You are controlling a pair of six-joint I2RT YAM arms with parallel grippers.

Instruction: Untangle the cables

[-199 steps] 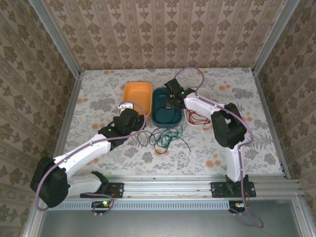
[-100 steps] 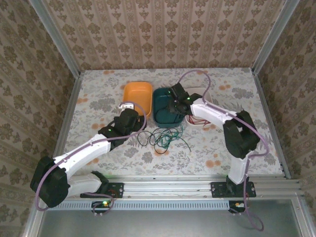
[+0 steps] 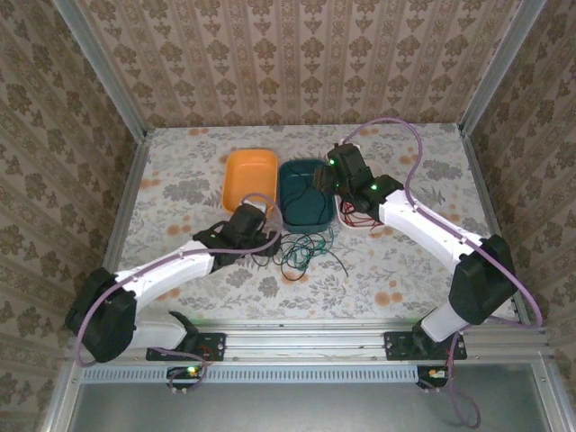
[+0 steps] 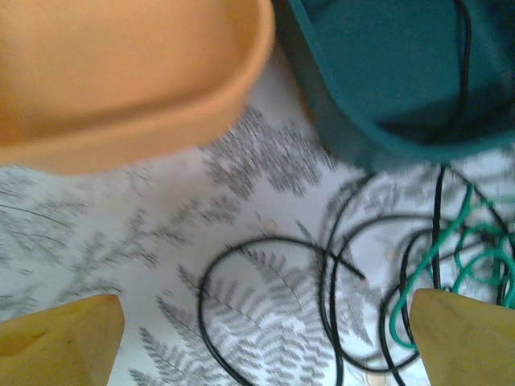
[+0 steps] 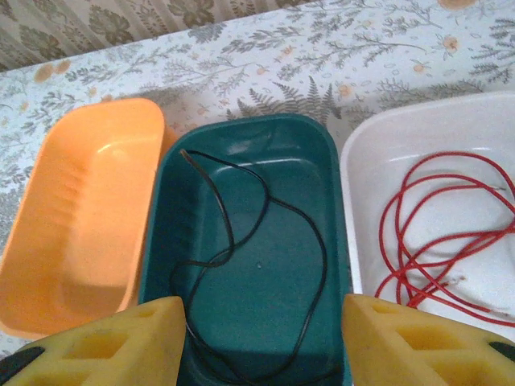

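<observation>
**Change noted.** The right gripper was clamped shut a second ago above the dark teal plastic tub. Its yellow fingers are now parted with nothing between them, and its arm has risen and shifted slightly right in the overhead frame. A thin black cable lies loose in that tub, below the fingers. Judgement: this cable has been dropped into its tub, so one more strand is sorted.

The left gripper has shifted right, from beside the orange plastic tub to the left edge of the remaining tangle. Its fingers are spread wide and hold nothing.

**Condition of the cables.**
- A thin red cable sits coiled alone in the white plastic tub, at the right of the right wrist view.
- The orange tub holds nothing.
- On the floral tablecloth, at the centre of the overhead frame just below the teal tub, a thin green cable and black cable loops lie crossed over one another.
- No dark strand appears to run over the teal tub's near wall into the tangle, though the left wrist view is too blurred to confirm it.

Green and black are not yet separated.
</observation>
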